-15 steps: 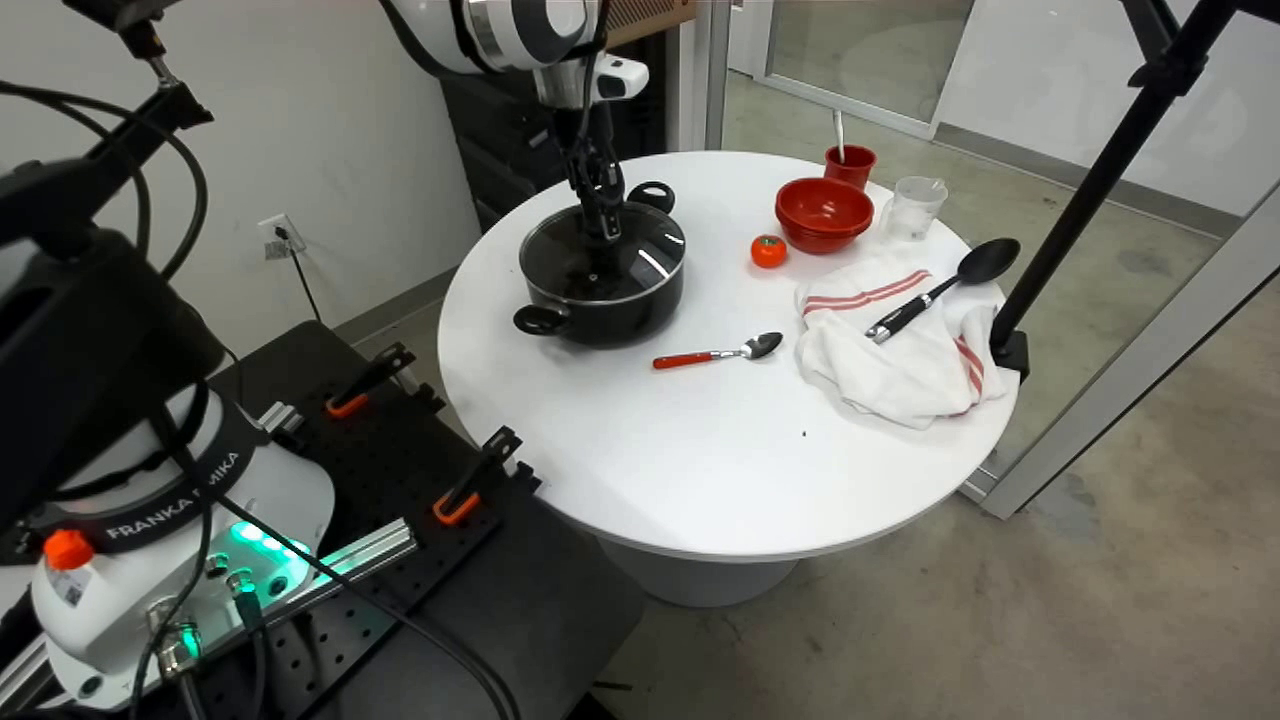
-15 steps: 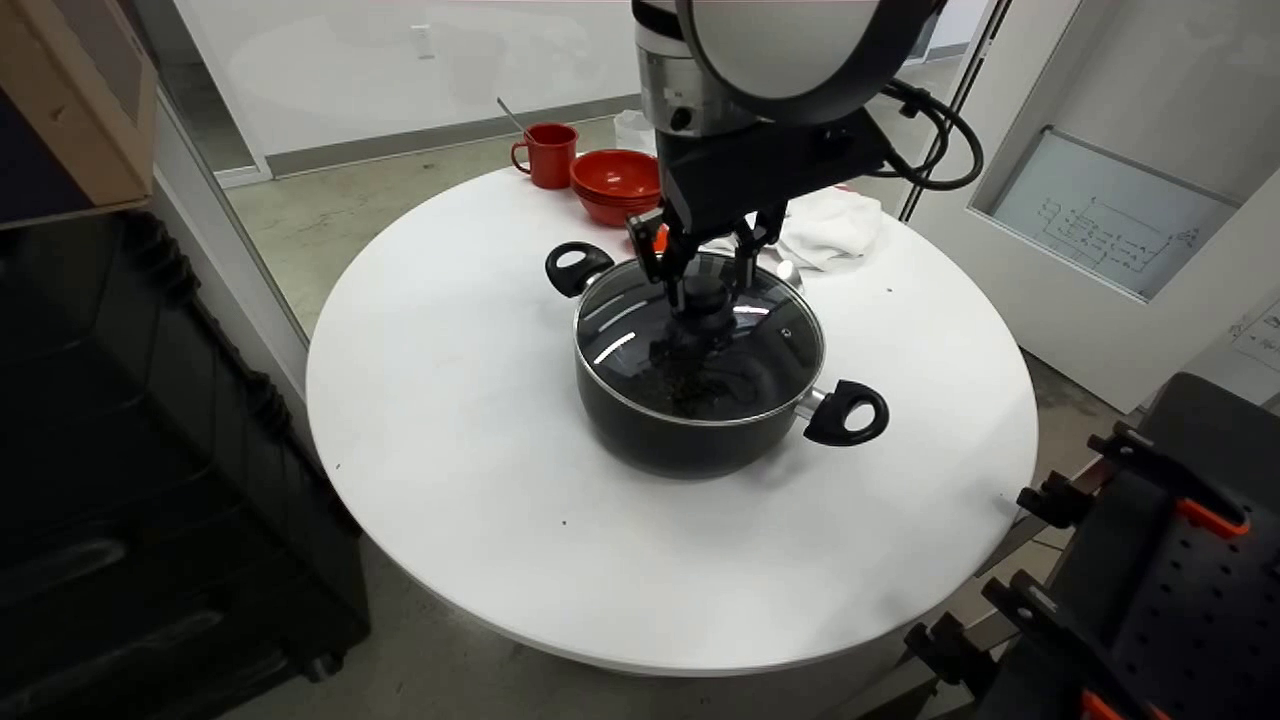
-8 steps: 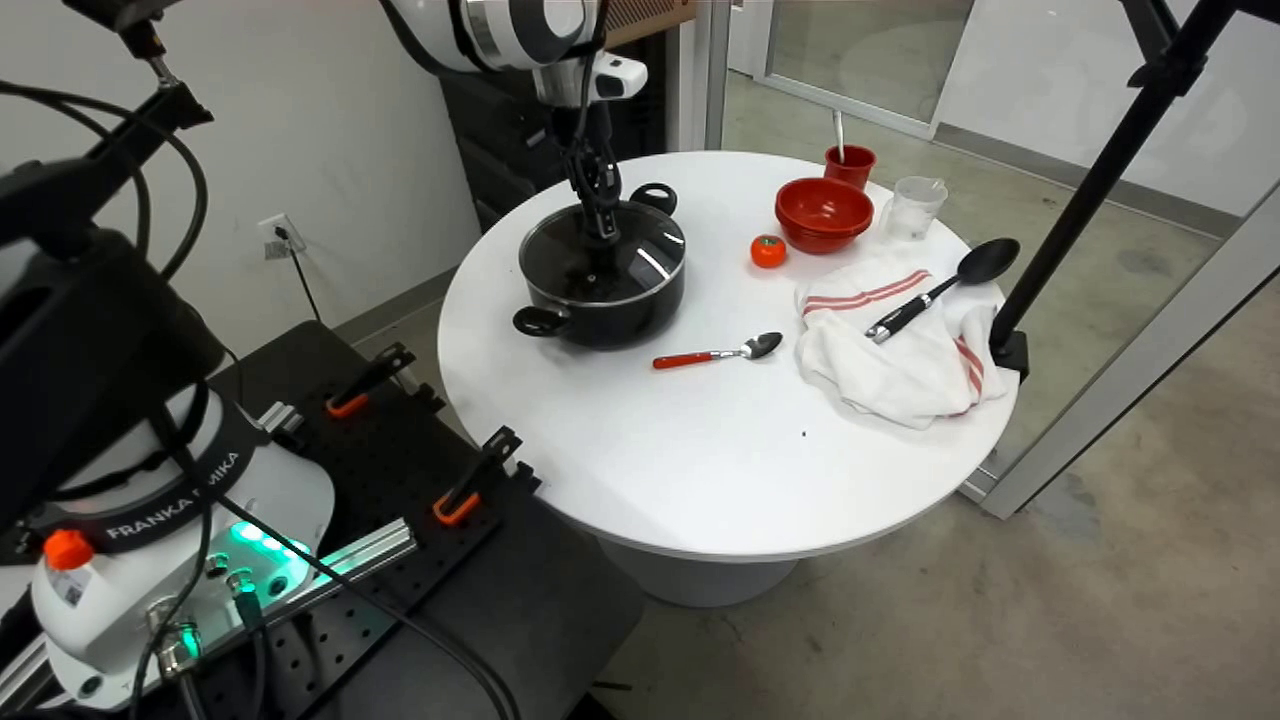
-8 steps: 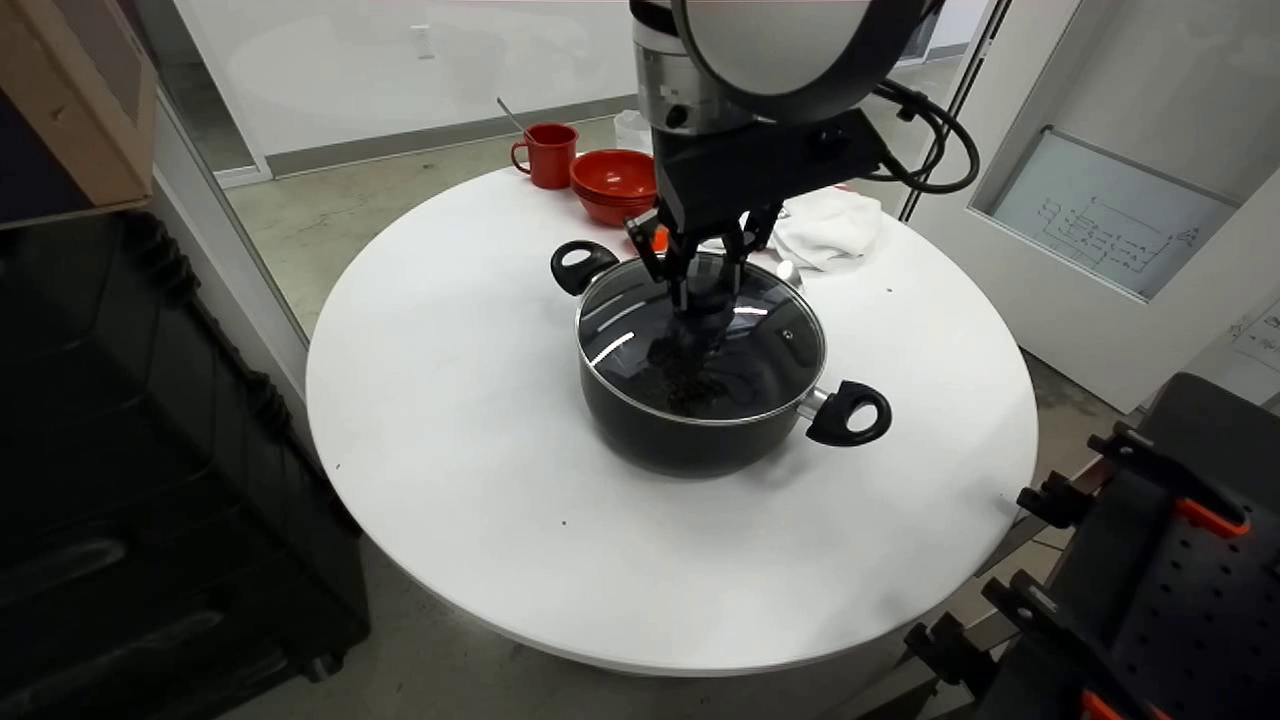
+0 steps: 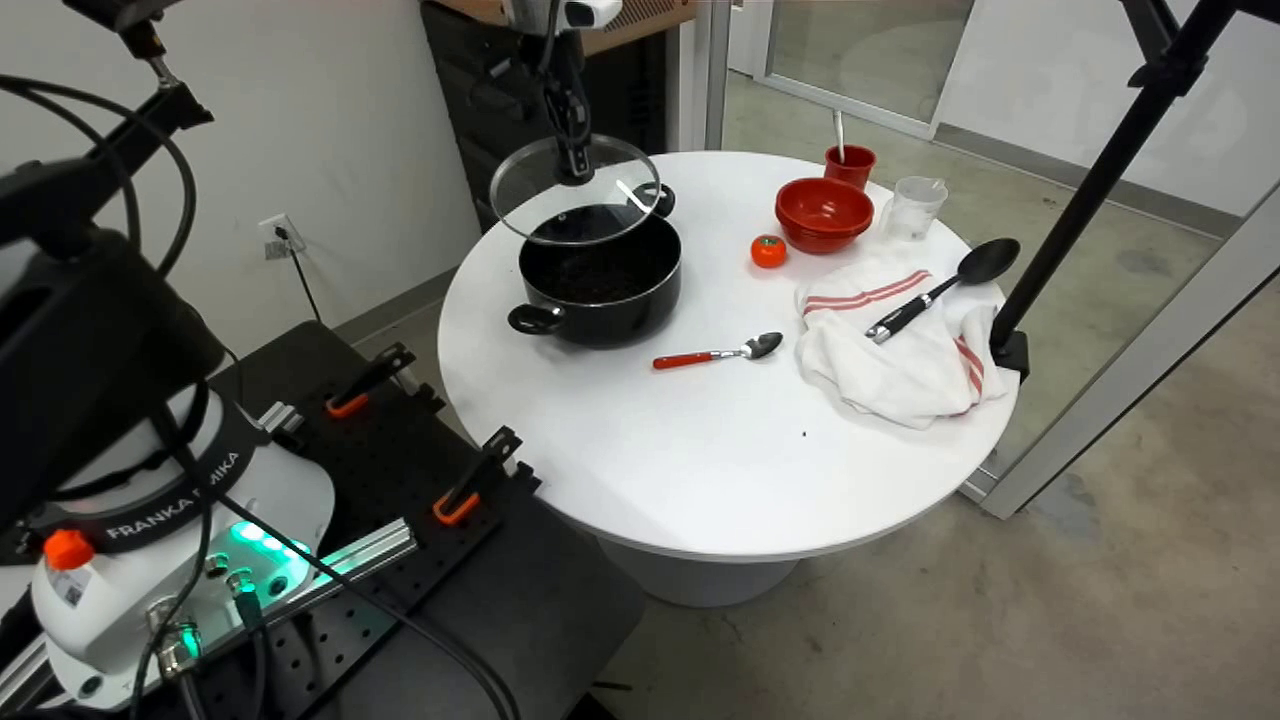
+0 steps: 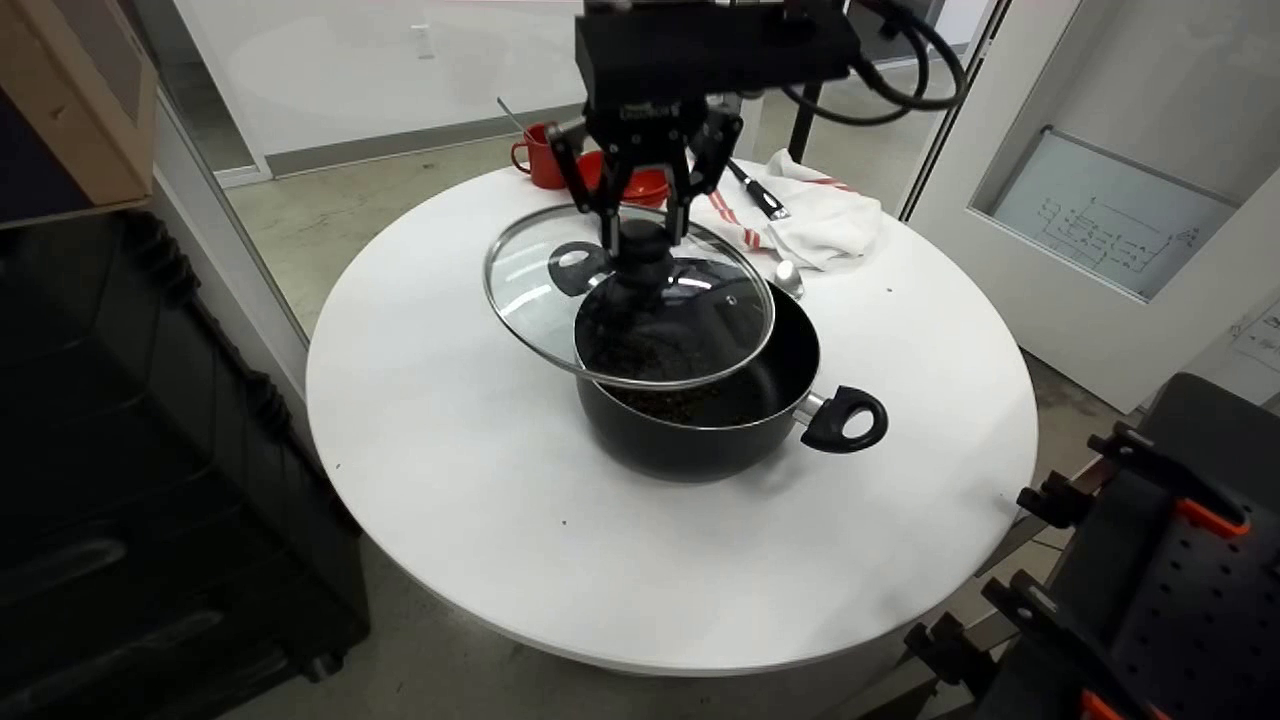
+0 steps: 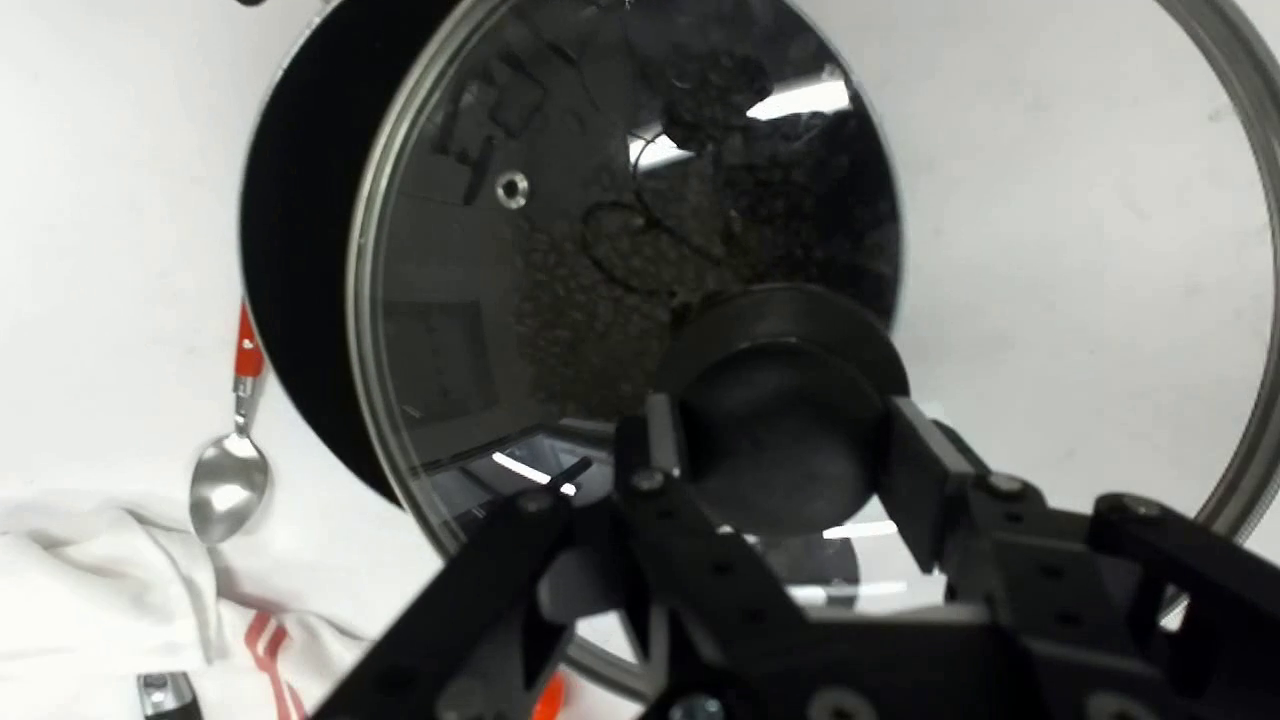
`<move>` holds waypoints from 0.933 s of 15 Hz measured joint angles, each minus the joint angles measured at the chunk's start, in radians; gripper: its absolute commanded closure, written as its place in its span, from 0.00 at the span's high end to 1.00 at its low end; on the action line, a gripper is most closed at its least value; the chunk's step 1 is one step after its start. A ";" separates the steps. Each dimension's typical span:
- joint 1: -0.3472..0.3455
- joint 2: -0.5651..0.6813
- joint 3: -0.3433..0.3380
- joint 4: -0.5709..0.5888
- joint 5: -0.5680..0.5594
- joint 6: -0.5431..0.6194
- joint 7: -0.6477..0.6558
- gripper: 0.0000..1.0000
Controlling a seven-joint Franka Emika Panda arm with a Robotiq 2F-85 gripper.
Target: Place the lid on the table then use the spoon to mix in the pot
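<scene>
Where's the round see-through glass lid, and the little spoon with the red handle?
Round clear glass lid [image 6: 665, 333]: in an exterior view, on its glass.
Red-handled metal spoon [image 5: 724, 354]: in an exterior view, on its neck.

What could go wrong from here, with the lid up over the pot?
The end effector holds the lid in the air by its knob alone, so it might slip or tip.
In the wrist view the lid covers part of the pot, so lowering it here could knock the two together.
The spoon lies on the table beside the pot; setting the lid down there might push it.
</scene>
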 measured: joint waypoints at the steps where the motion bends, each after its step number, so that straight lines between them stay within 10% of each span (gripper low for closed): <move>1: 0.002 -0.021 0.007 0.014 0.000 -0.012 0.000 0.24; 14: -0.105 -0.121 -0.028 0.147 -0.002 -0.046 -0.031 0.24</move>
